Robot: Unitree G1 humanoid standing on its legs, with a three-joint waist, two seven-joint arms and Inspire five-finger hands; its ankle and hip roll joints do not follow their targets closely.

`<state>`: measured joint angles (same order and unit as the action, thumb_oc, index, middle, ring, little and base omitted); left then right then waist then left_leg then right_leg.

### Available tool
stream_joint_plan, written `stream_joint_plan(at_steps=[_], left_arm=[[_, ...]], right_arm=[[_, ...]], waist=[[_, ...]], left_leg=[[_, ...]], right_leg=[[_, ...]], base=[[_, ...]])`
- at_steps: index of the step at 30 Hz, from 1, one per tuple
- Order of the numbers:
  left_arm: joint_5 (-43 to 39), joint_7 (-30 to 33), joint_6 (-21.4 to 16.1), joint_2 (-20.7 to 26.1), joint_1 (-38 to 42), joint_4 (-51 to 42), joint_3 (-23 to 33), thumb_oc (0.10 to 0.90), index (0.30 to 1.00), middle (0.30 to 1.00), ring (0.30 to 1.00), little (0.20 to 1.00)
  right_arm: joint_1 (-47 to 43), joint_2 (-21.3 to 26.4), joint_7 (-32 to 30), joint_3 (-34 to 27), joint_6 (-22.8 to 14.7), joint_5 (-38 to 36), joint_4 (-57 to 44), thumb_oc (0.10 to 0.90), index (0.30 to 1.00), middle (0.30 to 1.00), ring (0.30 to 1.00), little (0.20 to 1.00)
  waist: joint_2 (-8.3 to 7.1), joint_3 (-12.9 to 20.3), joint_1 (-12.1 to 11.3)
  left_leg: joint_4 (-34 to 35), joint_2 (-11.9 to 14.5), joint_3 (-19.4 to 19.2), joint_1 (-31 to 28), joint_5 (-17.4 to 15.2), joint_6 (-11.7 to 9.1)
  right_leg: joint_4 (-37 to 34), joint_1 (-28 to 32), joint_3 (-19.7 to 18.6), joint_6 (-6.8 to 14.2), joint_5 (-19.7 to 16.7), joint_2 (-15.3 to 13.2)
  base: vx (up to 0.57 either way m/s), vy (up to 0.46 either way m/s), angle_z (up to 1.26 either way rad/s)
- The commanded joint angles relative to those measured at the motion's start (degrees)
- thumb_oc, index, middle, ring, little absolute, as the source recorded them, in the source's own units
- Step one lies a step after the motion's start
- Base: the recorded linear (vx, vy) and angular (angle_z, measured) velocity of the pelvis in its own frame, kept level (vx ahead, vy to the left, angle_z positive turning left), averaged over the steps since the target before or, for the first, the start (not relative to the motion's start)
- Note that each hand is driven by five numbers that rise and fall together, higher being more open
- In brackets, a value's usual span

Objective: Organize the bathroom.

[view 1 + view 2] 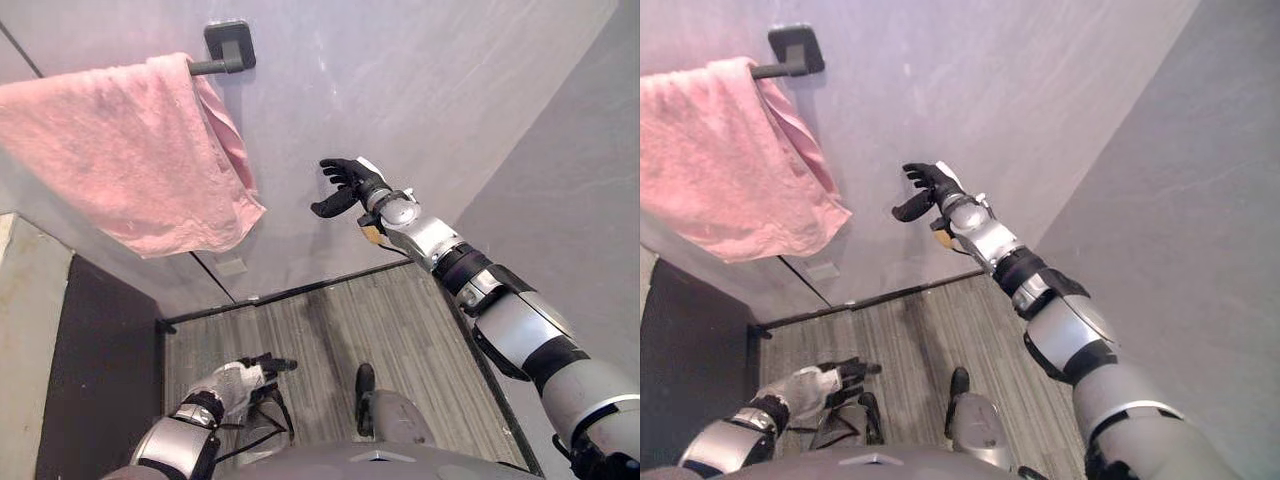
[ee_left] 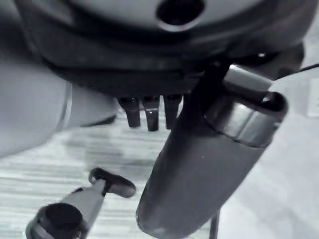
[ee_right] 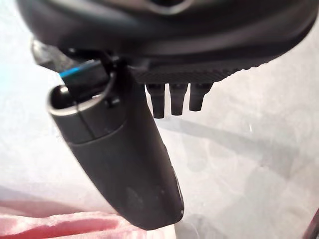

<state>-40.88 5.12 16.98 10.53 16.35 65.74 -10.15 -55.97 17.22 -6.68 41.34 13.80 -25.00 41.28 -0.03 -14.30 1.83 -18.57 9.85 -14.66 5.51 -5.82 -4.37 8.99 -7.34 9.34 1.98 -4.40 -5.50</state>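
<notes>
Bare grey wall lies between the raised right hand (image 1: 350,185) and the pink terry towel (image 1: 120,160) draped over its dark wall-mounted bar (image 1: 215,66).

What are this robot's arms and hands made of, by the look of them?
Each arm is a chain of rounded silver-grey shells joined by black bands. The right hand and the left hand are dark, with slim jointed fingers and a thick, smooth thumb. A small yellowish part sits at the right wrist.

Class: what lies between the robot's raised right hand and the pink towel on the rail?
Nothing: bare grey wall separates the right hand from the pink towel, seen in both eye views.
</notes>
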Motion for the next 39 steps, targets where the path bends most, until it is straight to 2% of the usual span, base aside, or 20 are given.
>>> stream_joint_plan(at_steps=[1, 5, 6, 9, 11, 12, 15, 19, 22, 28, 29, 30, 32, 34, 36, 37, 38, 39], left_arm=[[4.1, 2.9, -2.9, 6.5, 1.5, 2.8, -1.4, 0.800, 0.900, 0.900, 0.900, 0.900], [9.7, 2.7, -3.1, 6.1, 0.9, 5.2, -2.3, 0.800, 0.900, 0.900, 0.900, 0.900], [10.8, 3.7, -3.9, 5.9, 0.5, 5.9, -2.5, 0.800, 0.900, 0.900, 0.900, 0.900], [10.8, 5.5, -3.4, 5.7, -0.8, 6.8, -1.9, 0.800, 0.900, 0.900, 0.900, 0.900], [11.1, 5.4, -3.1, 5.5, -1.4, 6.7, -1.6, 0.800, 0.900, 0.900, 0.900, 0.900], [10.9, 8.2, -3.0, 4.7, -3.0, 7.2, -0.7, 0.800, 0.900, 0.900, 0.900, 0.900], [11.4, 9.5, -3.7, 4.1, -4.2, 7.8, 0.1, 0.800, 0.900, 0.900, 0.900, 0.900], [13.6, 9.9, -2.8, 3.3, -5.5, 8.6, 0.8, 0.800, 0.900, 0.900, 0.900, 0.900], [12.5, 10.9, -2.1, 2.8, -5.6, 8.6, 0.7, 0.800, 0.900, 0.900, 0.900, 0.900], [11.6, 12.0, 0.3, 2.7, -4.9, 8.1, 1.3, 0.800, 0.900, 0.900, 0.900, 0.900], [12.0, 12.4, 2.1, 2.8, -4.9, 7.9, 1.4, 0.800, 0.900, 0.900, 0.900, 0.900], [12.1, 12.4, 2.5, 2.9, -4.9, 8.0, 1.5, 0.800, 0.900, 0.900, 0.900, 0.900], [13.2, 12.6, 4.8, 3.1, -5.1, 8.4, 1.4, 0.800, 0.900, 0.900, 0.900, 0.900], [14.0, 12.1, 8.0, 3.9, -4.6, 9.0, 1.9, 0.800, 0.900, 0.900, 0.900, 0.900], [13.9, 11.1, 10.6, 4.9, -4.5, 9.6, 1.4, 0.800, 0.900, 0.900, 0.900, 0.900], [14.0, 10.0, 11.1, 5.5, -4.8, 9.5, 1.1, 0.800, 0.900, 0.900, 0.900, 0.900], [14.2, 8.4, 11.2, 6.1, -5.1, 9.4, 0.5, 0.800, 0.900, 0.900, 0.900, 0.900], [15.8, 7.2, 10.6, 6.1, -5.2, 9.7, 0.7, 0.800, 0.900, 0.900, 0.900, 0.900]], right_arm=[[-6.7, -2.4, -0.6, -4.3, -5.4, 3.2, -0.1, 0.800, 0.900, 0.900, 0.900, 0.900], [-6.0, -3.4, 0.5, -4.6, -5.9, 5.2, 0.9, 0.800, 0.900, 0.900, 0.900, 0.900], [-5.6, -3.5, 1.5, -4.5, -6.0, 6.9, 1.1, 0.800, 0.900, 0.900, 0.900, 0.900], [-3.6, -3.5, 6.9, -3.9, -6.1, 14.1, 1.1, 0.800, 0.900, 0.900, 0.900, 0.900], [-2.6, -3.5, 8.4, -3.5, -4.8, 17.2, 0.3, 0.800, 0.900, 0.900, 0.900, 0.900], [0.0, -2.9, 11.5, -2.6, -1.7, 20.2, 0.0, 0.800, 0.900, 0.900, 0.900, 0.900], [2.9, -2.1, 14.1, -2.7, 2.2, 23.2, 1.5, 0.800, 0.900, 0.900, 0.900, 0.900], [8.0, -1.6, 15.4, -4.7, 11.1, 22.9, 8.0, 0.800, 0.900, 0.900, 0.900, 0.900], [10.3, -1.1, 15.4, -6.0, 13.8, 25.9, 11.5, 0.800, 0.900, 0.900, 0.900, 0.900], [17.9, 1.3, 15.8, -8.8, 12.1, 40.2, 21.2, 0.800, 0.900, 0.900, 0.900, 0.900], [21.5, 1.8, 15.6, -8.9, 11.6, 43.9, 23.2, 0.800, 0.900, 0.900, 0.900, 0.900], [22.1, 1.7, 15.5, -8.9, 11.3, 44.5, 23.5, 0.800, 0.900, 0.900, 0.900, 0.900], [26.1, 1.4, 16.7, -9.2, 12.7, 47.8, 26.0, 0.800, 0.900, 0.900, 0.900, 0.900], [28.9, 0.8, 22.6, -9.1, 15.9, 51.0, 28.0, 0.800, 0.900, 0.900, 0.900, 0.900], [32.9, 0.9, 28.9, -9.1, 16.3, 54.7, 31.1, 0.800, 0.900, 0.900, 0.900, 0.900], [34.2, 0.8, 29.8, -9.5, 16.1, 55.4, 32.6, 0.800, 0.900, 0.900, 0.900, 0.900], [35.8, 0.6, 29.4, -11.2, 15.4, 56.1, 35.0, 0.800, 0.900, 0.900, 0.900, 0.900], [36.6, 0.7, 27.9, -12.0, 14.8, 54.5, 36.2, 0.800, 0.900, 0.900, 0.900, 0.900]], waist=[[0.45, -1.7, -1.3], [0.01, -1.7, -1.5], [-0.12, -1.7, -1.5], [-0.74, -1.4, -1.5], [-0.99, -1.3, -1.5], [-1.46, -0.9, -1.4], [-1.99, -0.7, -1.4], [-2.38, -0.7, -1.3], [-2.49, -0.8, -1.1], [-2.80, -1.1, -0.6], [-2.78, -1.2, -0.4], [-2.76, -1.2, -0.4], [-2.65, -1.3, -0.4], [-2.28, -1.0, 0.2], [-1.93, -0.1, 0.1], [-1.64, -0.1, -0.1], [-1.22, -0.2, -0.6], [-0.92, -0.5, -0.7]], left_leg=[[-0.2, 0.4, -0.5, -4.0, -1.4, 0.2], [0.1, 0.3, -0.6, -3.8, -1.4, 0.2], [0.2, 0.3, -0.5, -3.7, -1.4, 0.2], [0.7, 0.0, 0.0, -3.6, -1.4, 0.1], [0.8, 0.0, 0.1, -3.7, -1.4, 0.1], [1.6, 0.0, 0.0, -4.3, -1.4, 0.1], [2.3, 0.1, 0.0, -4.8, -1.3, 0.1], [3.5, 0.7, 0.4, -5.3, -0.5, -0.3], [3.6, 1.2, 0.7, -5.1, -0.1, -0.6], [4.5, 2.1, 0.9, -4.7, 0.7, -0.9], [4.6, 2.4, 1.1, -4.4, 1.2, -1.0], [4.6, 2.5, 1.2, -4.3, 1.3, -1.0], [4.2, 2.9, 1.8, -3.8, 2.1, -1.2], [4.3, 3.5, 2.9, -3.7, 3.0, -1.3], [4.0, 4.3, 3.1, -2.9, 4.9, -1.3], [4.2, 4.2, 3.3, -2.8, 4.7, -1.1], [3.5, 4.0, 4.0, -1.0, 5.9, -1.1], [2.6, 3.9, 3.1, 0.1, 5.8, -1.1]], right_leg=[[3.9, -0.1, -4.2, 7.1, 6.5, -4.5], [3.7, -0.4, -4.0, 7.1, 6.4, -4.3], [3.6, -0.5, -3.9, 7.1, 6.4, -4.2], [3.3, -0.6, -4.0, 7.2, 6.5, -3.9], [3.1, -0.5, -4.0, 7.3, 6.5, -3.8], [2.4, 0.0, -3.9, 7.1, 6.6, -3.5], [1.8, 0.4, -3.7, 6.9, 6.7, -3.2], [0.9, 1.4, -2.7, 5.7, 7.3, -1.9], [0.6, 1.8, -2.3, 5.0, 7.6, -1.1], [-0.8, 2.0, -1.2, 4.4, 7.6, 0.0], [-1.0, 2.0, -0.8, 4.2, 7.7, 0.4], [-1.0, 1.9, -0.7, 4.1, 7.8, 0.5], [-1.0, 2.1, -0.3, 3.6, 8.2, 1.3], [-0.8, 2.5, 0.2, 3.2, 9.0, 2.1], [-1.2, 2.8, 1.0, 2.6, 9.2, 2.9], [-1.3, 3.1, 1.3, 2.6, 9.4, 3.1], [-2.2, 3.6, 1.9, 2.3, 9.2, 3.4], [-3.0, 4.2, 2.9, 2.0, 9.1, 3.4]], base=[[-0.03, -0.026, -0.02], [-0.03, -0.017, 0.00], [-0.03, -0.025, 0.00], [-0.02, -0.016, -0.01], [-0.01, -0.021, 0.00], [-0.01, -0.043, 0.00], [-0.02, -0.057, -0.06], [-0.05, -0.058, -0.05], [-0.07, -0.048, -0.04], [-0.10, -0.059, -0.04], [-0.12, -0.072, 0.04], [-0.12, -0.080, 0.03], [-0.08, -0.091, -0.01], [-0.02, -0.087, 0.01], [-0.02, -0.091, 0.01], [-0.09, -0.102, 0.07], [-0.11, -0.103, 0.12], [-0.15, -0.122, 0.23]])
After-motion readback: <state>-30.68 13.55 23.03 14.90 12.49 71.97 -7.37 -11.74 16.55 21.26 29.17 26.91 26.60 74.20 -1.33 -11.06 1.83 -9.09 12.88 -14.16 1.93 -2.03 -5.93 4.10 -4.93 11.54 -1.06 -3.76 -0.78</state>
